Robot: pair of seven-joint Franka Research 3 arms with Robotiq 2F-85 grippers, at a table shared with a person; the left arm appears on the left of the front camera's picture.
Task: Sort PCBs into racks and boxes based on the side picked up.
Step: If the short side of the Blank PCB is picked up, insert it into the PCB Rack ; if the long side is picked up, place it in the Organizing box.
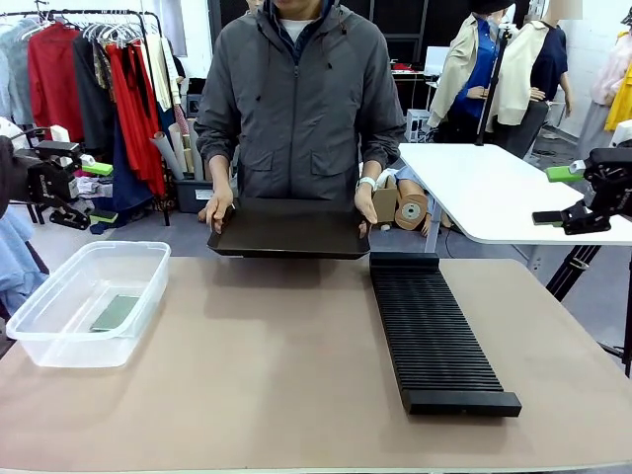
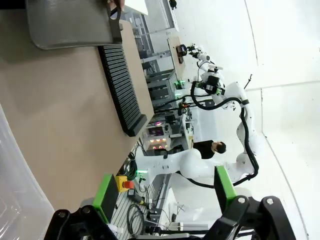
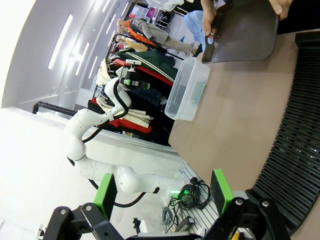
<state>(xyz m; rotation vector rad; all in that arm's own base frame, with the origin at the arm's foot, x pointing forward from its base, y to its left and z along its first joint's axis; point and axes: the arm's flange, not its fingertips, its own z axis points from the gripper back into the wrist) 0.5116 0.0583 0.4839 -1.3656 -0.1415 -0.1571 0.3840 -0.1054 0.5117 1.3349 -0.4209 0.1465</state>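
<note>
Person at far side holds a flat black tray (image 1: pixel 288 229) by both ends, one hand (image 1: pixel 218 207) on the left edge, other hand (image 1: pixel 364 209) on the right, tray lifted just off the far edge of the tabletop (image 1: pixel 247 375); likely bringing it in or about to set it down as the supply surface for boards, can't tell if anything lies on it. Left claw (image 1: pixel 100 193) parked high at the left side, fingers apart, nothing between the green pads; left wrist view confirms the wide gap, left claw (image 2: pixel 162 197) empty. Right claw (image 1: pixel 558 196) parked high on the right, fingers also apart and empty, same in right wrist view, right claw (image 3: pixel 164 192). Both arms pulled back, probably to leave the middle free for the person. Clear box (image 1: pixel 89 301) sits far-left near the left arm, one PCB (image 1: pixel 116 312) lying flat on its bottom. Long slotted rack (image 1: pixel 434 331) lies lengthwise right of centre, near the right arm, slots look unfilled. Layout puts one destination per arm. Sorting looks barely begun.
</note>
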